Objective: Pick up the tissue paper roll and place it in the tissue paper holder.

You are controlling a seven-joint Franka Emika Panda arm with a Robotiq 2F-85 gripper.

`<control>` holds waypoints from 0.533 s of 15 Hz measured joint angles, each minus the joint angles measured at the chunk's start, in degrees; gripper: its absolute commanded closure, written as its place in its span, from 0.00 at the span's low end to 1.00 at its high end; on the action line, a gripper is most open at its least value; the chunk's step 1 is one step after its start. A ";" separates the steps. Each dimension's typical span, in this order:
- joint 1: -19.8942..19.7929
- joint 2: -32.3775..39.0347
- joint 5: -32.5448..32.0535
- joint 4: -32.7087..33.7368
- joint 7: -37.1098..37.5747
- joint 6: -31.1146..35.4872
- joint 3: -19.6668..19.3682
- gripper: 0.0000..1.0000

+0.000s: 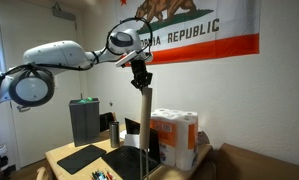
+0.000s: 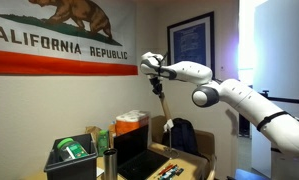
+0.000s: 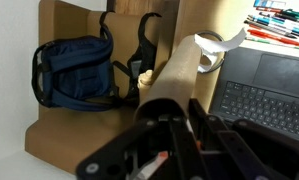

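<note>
The tissue paper roll [image 1: 145, 120] is a long, slim tan tube that hangs upright over the desk; it also shows in the exterior view [image 2: 163, 115]. My gripper [image 1: 140, 78] is shut on its top end, high above the table, as also seen in an exterior view [image 2: 157, 88]. In the wrist view the tube [image 3: 179, 70] runs down from my fingers [image 3: 154, 125] toward a white curved piece [image 3: 215, 50] at the desk edge. I cannot tell whether that piece is the holder, or whether the tube's lower end touches anything.
A wrapped pack of white rolls [image 1: 174, 138] stands on the desk beside the tube. A laptop [image 3: 259, 95] and pens [image 3: 279, 25] lie on the desk. A blue backpack [image 3: 74, 70] sits on a chair beside the desk. A black bin [image 1: 85, 120] stands at the back.
</note>
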 measured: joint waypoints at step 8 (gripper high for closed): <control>0.89 -1.36 -0.79 0.00 2.16 -3.82 -0.98 0.99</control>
